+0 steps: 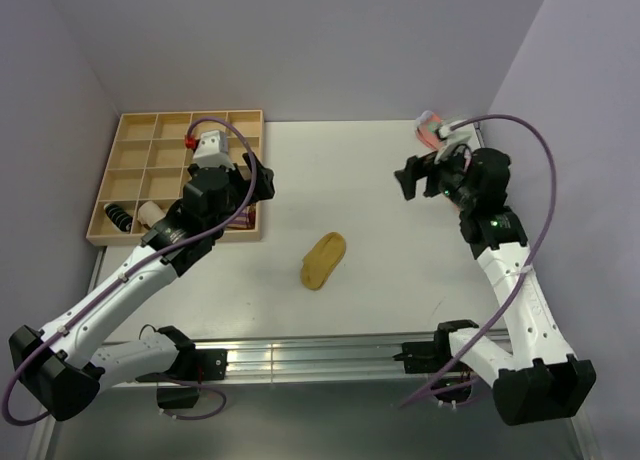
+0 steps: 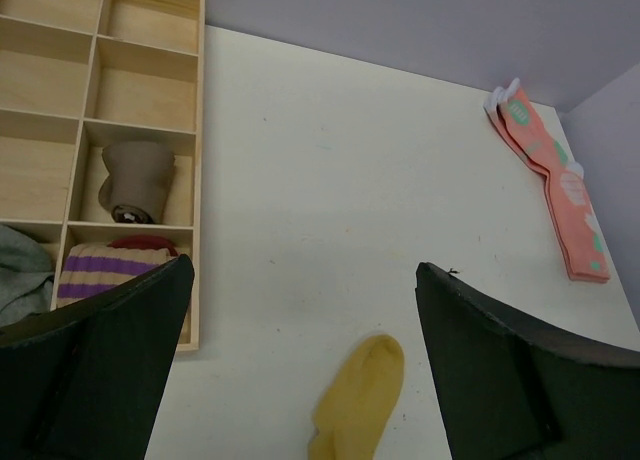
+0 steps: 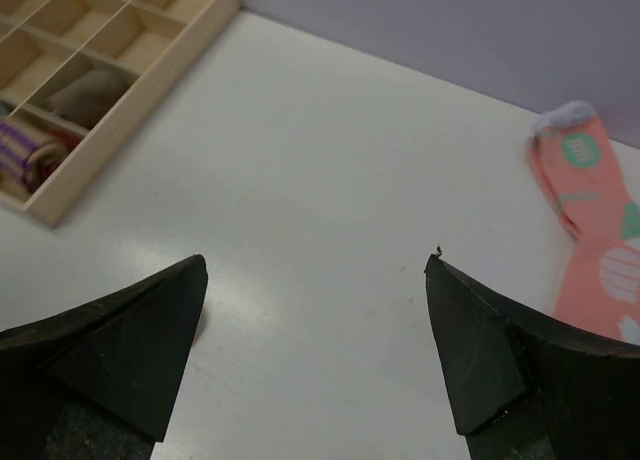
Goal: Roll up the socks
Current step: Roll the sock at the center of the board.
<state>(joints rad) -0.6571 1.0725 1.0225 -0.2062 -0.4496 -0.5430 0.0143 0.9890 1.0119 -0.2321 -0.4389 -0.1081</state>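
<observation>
The mustard-yellow socks [image 1: 323,261] lie flat as one elongated oval near the middle of the white table. In the left wrist view the socks [image 2: 360,400] show at the bottom edge, below and between the fingers, with their lower end cut off. My left gripper [image 1: 258,185] hovers open by the wooden tray, up and left of the socks, holding nothing; its jaws [image 2: 305,265] stand wide apart. At the right side my right gripper [image 1: 412,178] hangs open and empty, its jaws [image 3: 315,260] over bare table. The socks are almost hidden behind the left finger in the right wrist view.
A wooden compartment tray [image 1: 140,130] stands at the back left, with a brownish rolled sock [image 2: 135,180] and a purple-striped roll [image 2: 110,270] in its cells. Pink spotted socks [image 1: 430,128] lie flat at the back right corner near the wall.
</observation>
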